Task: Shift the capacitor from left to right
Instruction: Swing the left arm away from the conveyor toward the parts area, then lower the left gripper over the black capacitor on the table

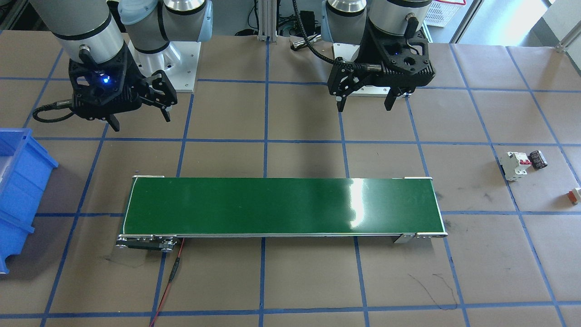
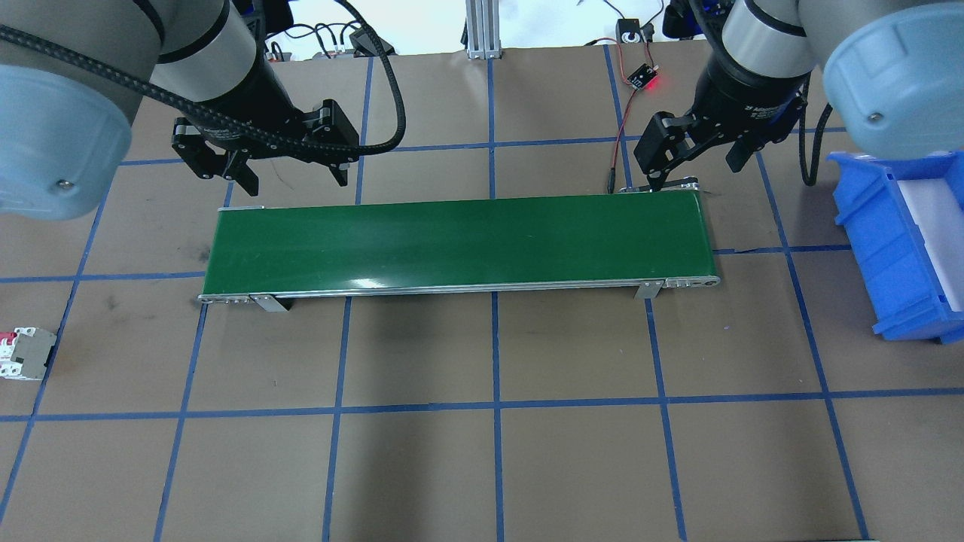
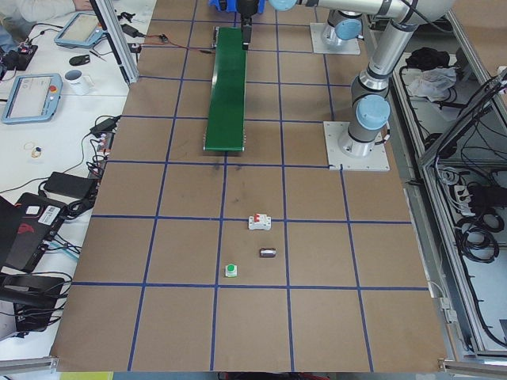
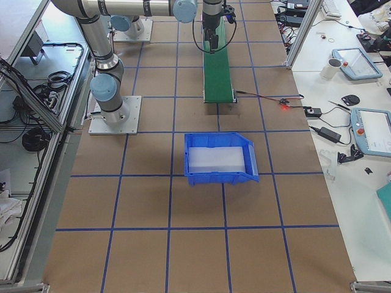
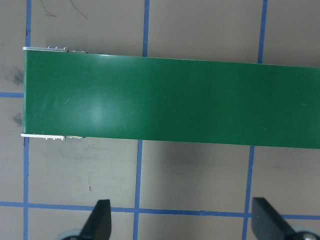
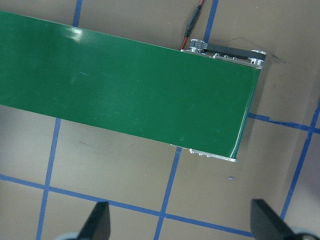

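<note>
capacitor (image 1: 538,159) lies well apart from left end effector (image 1: 365,103) | left spread, empty | right end effector (image 1: 140,119) spread, empty

I find the small, stubby black cylindrical capacitor (image 1: 538,159) lying on its side on the brown table (image 1: 476,272), at the robot's left end. It rests near the white circuit breaker with red switches (image 1: 515,165); the left side view shows a gap between them. It is well apart from the green conveyor belt (image 1: 272,204).
</note>
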You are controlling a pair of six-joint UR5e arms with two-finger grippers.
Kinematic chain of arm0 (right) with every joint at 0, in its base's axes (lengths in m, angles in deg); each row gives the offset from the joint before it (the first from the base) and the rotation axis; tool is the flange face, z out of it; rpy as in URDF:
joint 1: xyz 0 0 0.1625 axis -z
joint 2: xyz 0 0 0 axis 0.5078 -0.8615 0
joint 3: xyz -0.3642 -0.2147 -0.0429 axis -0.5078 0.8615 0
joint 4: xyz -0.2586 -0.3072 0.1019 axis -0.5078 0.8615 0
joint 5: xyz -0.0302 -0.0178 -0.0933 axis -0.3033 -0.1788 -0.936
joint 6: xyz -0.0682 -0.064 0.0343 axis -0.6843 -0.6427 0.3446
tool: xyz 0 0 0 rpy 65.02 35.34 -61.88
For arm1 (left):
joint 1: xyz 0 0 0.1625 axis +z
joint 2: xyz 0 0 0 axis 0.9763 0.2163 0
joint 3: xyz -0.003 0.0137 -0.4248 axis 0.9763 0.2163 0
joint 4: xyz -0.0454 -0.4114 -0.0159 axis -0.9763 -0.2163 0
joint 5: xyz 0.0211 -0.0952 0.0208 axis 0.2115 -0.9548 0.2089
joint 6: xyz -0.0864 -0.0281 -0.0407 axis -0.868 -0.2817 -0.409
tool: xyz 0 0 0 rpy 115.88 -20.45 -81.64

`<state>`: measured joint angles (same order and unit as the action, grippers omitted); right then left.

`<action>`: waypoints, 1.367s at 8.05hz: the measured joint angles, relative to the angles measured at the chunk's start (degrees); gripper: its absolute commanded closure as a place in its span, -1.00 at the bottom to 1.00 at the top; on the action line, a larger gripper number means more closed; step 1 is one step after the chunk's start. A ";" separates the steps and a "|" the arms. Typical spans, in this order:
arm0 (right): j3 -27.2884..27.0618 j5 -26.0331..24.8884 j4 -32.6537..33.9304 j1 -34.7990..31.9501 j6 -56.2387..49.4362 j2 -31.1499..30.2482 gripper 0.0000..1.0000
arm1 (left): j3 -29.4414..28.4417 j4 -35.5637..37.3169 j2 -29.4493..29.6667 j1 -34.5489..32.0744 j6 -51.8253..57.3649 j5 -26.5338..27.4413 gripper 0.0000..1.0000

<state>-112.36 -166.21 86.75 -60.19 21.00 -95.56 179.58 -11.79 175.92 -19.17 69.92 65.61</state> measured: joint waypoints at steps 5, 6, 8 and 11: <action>0.00 -0.13 -0.01 0.01 -0.14 0.16 -1.00 | -0.47 0.02 -0.50 1.49 0.01 0.34 -1.00; 0.00 -0.14 -0.01 0.05 -0.14 0.18 -1.00 | -0.28 -0.13 -0.66 3.47 0.10 0.56 -1.00; 0.00 -0.14 -0.01 0.13 -0.15 0.20 -1.00 | 0.07 -0.46 -0.77 9.70 1.84 0.91 -1.00; -0.24 -0.14 -0.01 0.18 -0.14 0.21 -1.00 | 0.74 0.04 -0.66 28.64 20.25 4.47 -1.00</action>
<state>-112.60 -166.35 86.74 -60.01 20.86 -95.36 180.32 -11.75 175.25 9.47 90.16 70.09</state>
